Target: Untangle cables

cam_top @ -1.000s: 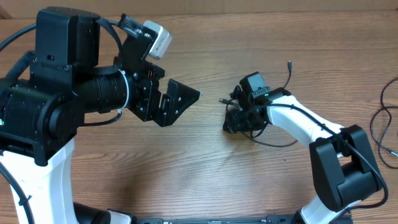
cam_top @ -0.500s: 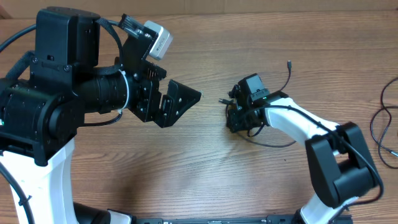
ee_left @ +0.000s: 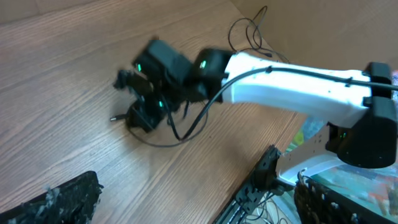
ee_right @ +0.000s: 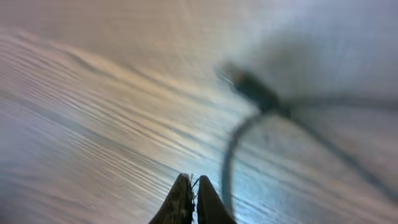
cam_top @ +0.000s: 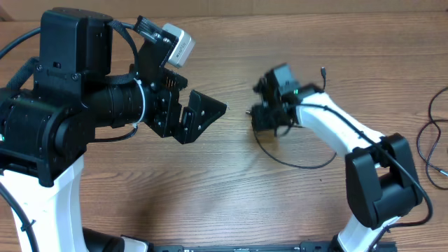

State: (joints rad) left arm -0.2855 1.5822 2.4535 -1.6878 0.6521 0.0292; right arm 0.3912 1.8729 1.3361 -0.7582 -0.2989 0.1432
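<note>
A thin black cable (cam_top: 297, 165) lies in a loop on the wooden table by my right gripper (cam_top: 260, 120), and its far end with a tiny plug (cam_top: 323, 71) points toward the back. The right wrist view is blurred; there the right gripper (ee_right: 193, 184) is shut with only frayed wisps at its tips, and a cable (ee_right: 227, 163) runs up beside them to a dark plug (ee_right: 251, 88). My left gripper (cam_top: 204, 112) hangs open above the table to the left, well apart from the cable (ee_left: 181, 133). One of its fingers (ee_left: 57, 200) shows at the lower left.
More thin black cables (cam_top: 428, 140) lie at the table's right edge, also seen at the far side as loose cables (ee_left: 247, 30). The right arm (cam_top: 336, 133) reaches across the right half. The table's front edge and a bracket (ee_left: 261, 180) are near.
The right gripper has shut and moved toward the back of the table, leaving more of the cable's loop in view. The left arm has stayed still and open.
</note>
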